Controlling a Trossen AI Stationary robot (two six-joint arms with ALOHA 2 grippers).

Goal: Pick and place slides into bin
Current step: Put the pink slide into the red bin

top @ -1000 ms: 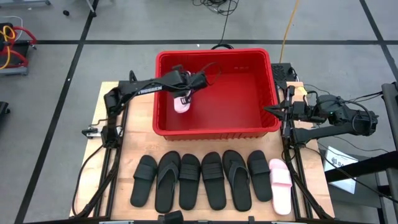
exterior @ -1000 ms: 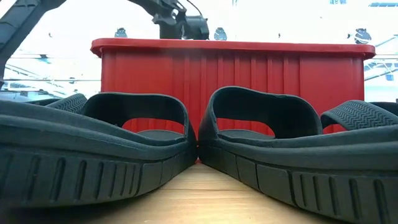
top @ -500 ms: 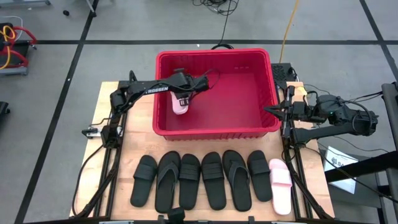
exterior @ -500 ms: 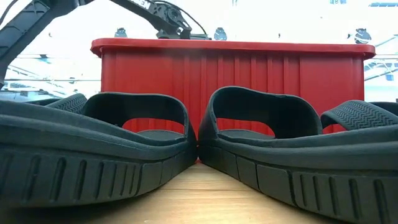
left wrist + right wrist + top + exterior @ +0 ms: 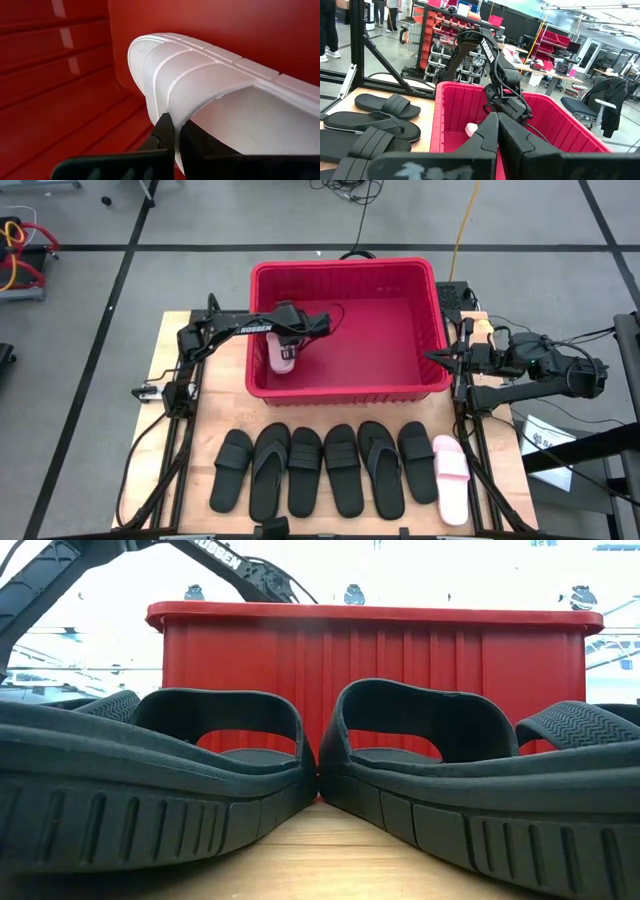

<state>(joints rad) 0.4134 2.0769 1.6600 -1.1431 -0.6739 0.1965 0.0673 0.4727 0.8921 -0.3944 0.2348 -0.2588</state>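
Note:
The red bin (image 5: 345, 268) stands at the table's far middle. My left gripper (image 5: 291, 345) reaches into its left part and is shut on a pale pink slide (image 5: 278, 358), which also shows in the left wrist view (image 5: 225, 85). Four black slides (image 5: 325, 470), two black flip-flops and a second pale pink slide (image 5: 450, 477) lie flat on their soles in a row near the table's near edge. My right gripper (image 5: 432, 358) is shut and empty, beside the bin's right wall. My left gripper pinches the pink slide's wide strap at its edge (image 5: 176, 107) between its two fingers (image 5: 164, 131). The fingers come from above, slanting down into the bin. The slide hangs low near the bin's left wall; whether it touches the floor I cannot tell.
The bin's ribbed near wall (image 5: 400, 650) rises behind the row of footwear. The bin's right part (image 5: 390, 340) holds nothing. The right arm (image 5: 540, 365) reaches in across the table's right edge. A label (image 5: 545, 435) lies at the right near corner.
My left gripper has gone down into the bin and toward its left wall, still shut on the pink slide. The slide has moved with it, lower and nearer the left wall.

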